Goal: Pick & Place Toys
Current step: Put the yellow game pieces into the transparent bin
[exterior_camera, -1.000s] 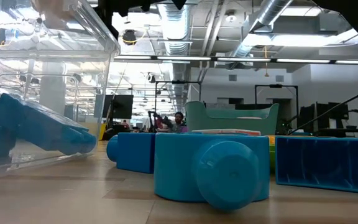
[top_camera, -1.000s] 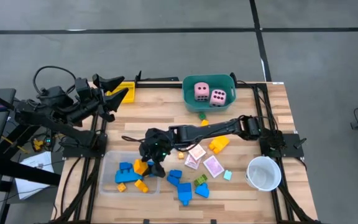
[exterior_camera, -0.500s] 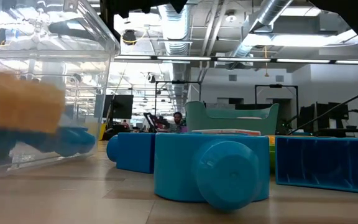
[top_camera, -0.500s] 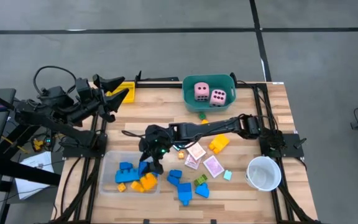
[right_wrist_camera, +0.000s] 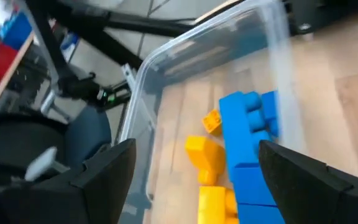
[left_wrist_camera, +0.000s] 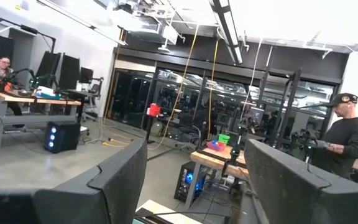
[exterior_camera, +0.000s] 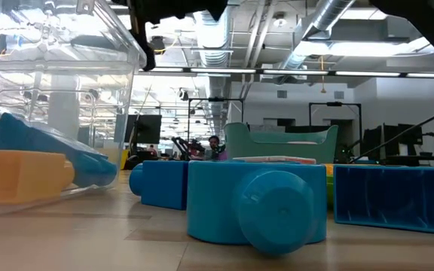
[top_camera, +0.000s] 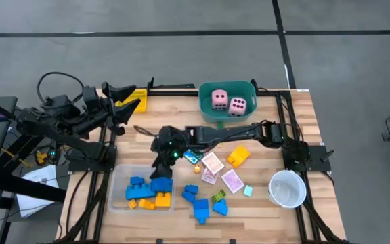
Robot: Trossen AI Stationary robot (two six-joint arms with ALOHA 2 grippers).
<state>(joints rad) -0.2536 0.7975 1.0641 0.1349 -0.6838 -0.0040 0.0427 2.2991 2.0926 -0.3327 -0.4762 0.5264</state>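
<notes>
The right gripper (top_camera: 161,165), fingers spread and empty, hangs over the clear tray's (top_camera: 117,177) rim and hides part of the studded blue and yellow plastic blocks (top_camera: 146,194) inside it; left gripper (top_camera: 128,95) parked, unreadable.

Dark jointed arms (top_camera: 229,135) (black cables trailing).

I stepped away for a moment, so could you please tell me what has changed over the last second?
The right gripper let go of a yellow-orange block, which dropped into the clear tray among the blue blocks; its jaws now stand open and empty, and the arm has drawn back from the tray. The left gripper, the pink dice in the teal tub, the cards and the white cup stayed put.
</notes>
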